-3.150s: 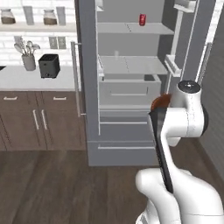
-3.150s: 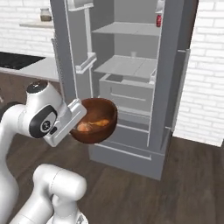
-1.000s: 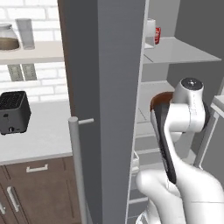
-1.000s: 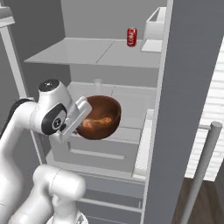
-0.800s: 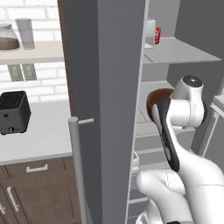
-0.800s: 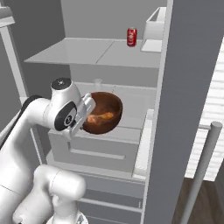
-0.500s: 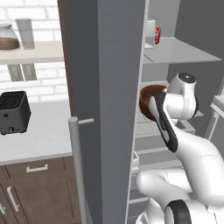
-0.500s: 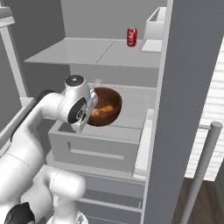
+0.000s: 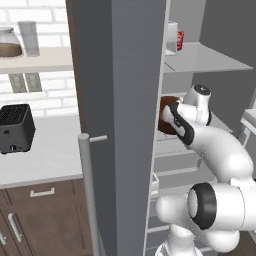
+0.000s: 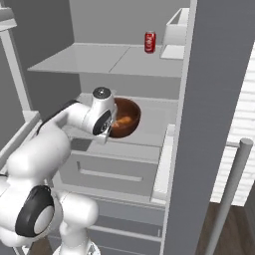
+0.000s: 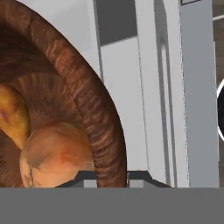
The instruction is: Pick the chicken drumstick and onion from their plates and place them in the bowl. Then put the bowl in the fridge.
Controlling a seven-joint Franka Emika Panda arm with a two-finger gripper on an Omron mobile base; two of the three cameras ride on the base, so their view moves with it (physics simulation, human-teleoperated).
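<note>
Now the fridge (image 9: 120, 100) is seen with its door open, and a long bar handle (image 9: 89, 195) is fixed to the door. To the left of the fridge, a black toaster (image 9: 15, 128) is set on the pale counter (image 9: 45, 160), and a jar and a glass are kept on a shelf above it. A red can (image 10: 149, 42) is stood on the top fridge shelf (image 10: 104, 60). Lower down, the bowl (image 10: 124, 117) is held over the middle fridge shelf (image 10: 149, 130), above a grey drawer (image 10: 114, 172). The gripper (image 11: 111, 175) is squeezed tight on the rim of the bowl, with 1 finger on each side of the brown wall. Inside the bowl, the chicken drumstick (image 11: 11, 113) and the onion (image 11: 57, 153) are seen lying close together, with the onion nearer the gripper. Whether the bowl is touching the shelf cannot be told.
</note>
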